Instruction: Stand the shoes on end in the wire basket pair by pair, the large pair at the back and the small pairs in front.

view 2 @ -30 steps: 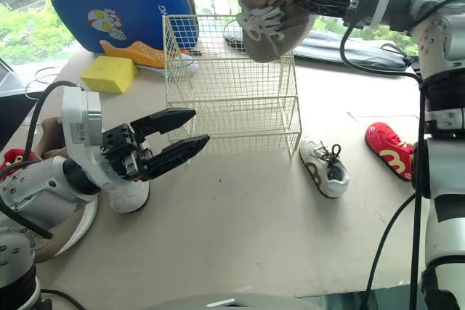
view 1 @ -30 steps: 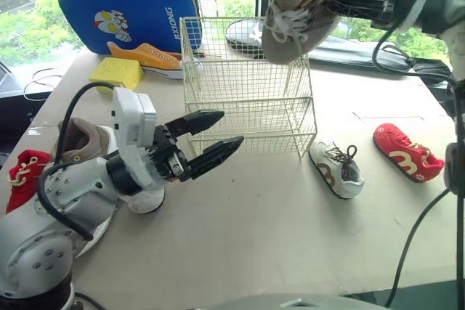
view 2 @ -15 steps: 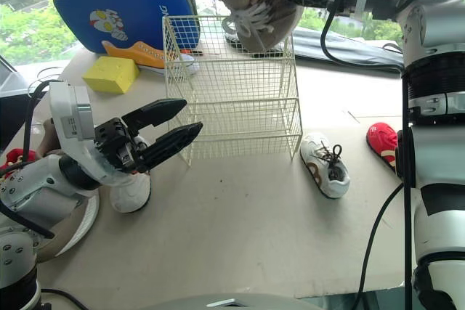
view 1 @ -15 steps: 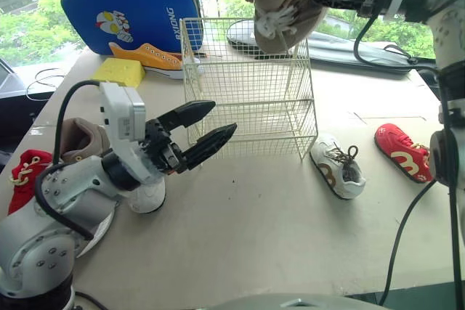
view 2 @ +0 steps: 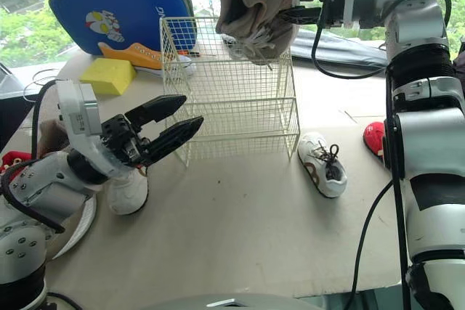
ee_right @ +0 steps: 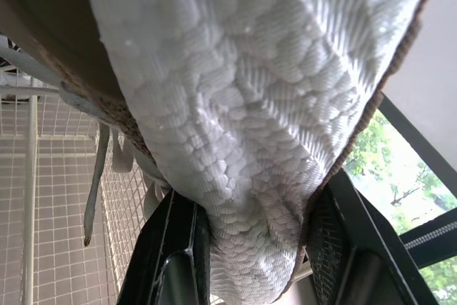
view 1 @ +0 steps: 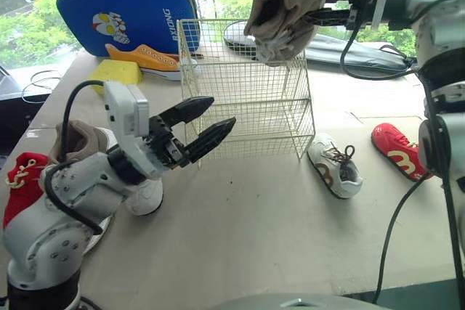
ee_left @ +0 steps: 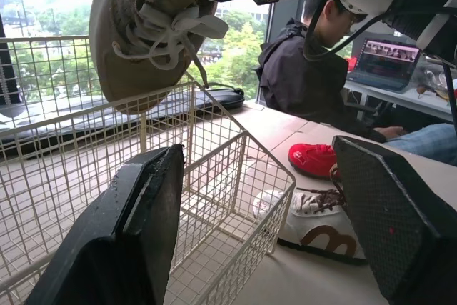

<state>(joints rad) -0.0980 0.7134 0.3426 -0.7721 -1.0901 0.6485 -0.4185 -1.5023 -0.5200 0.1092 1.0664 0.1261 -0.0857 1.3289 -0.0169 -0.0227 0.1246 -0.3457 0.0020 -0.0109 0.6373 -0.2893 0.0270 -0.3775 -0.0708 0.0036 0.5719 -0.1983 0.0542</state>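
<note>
A large tan shoe [view 1: 287,5] hangs over the back of the cream wire basket [view 1: 247,107], with my right gripper [view 1: 314,11] shut on its side near the laces. Its laces dangle just above the basket's rim [ee_left: 214,105]. My left gripper [view 1: 223,109] is open at the basket's front left corner, holding nothing. The other large tan shoe [view 1: 76,143] lies at the far left, partly hidden behind my left arm. A small white shoe [view 1: 335,167] lies right of the basket, and another white shoe [view 1: 145,195] sits under my left arm. Red shoes lie at the far right [view 1: 396,152] and far left [view 1: 22,183].
An orange shoe [view 1: 142,58] rests against a blue case [view 1: 127,16] at the back left, next to a yellow sponge [view 1: 116,72]. A person [ee_left: 300,76] sits beyond the table's right side. Bare tabletop [view 1: 254,230] lies in front of the basket.
My right gripper has carried the tan shoe to the left over the basket and turned it to hang more steeply. My left gripper has stayed open, shifting only slightly.
</note>
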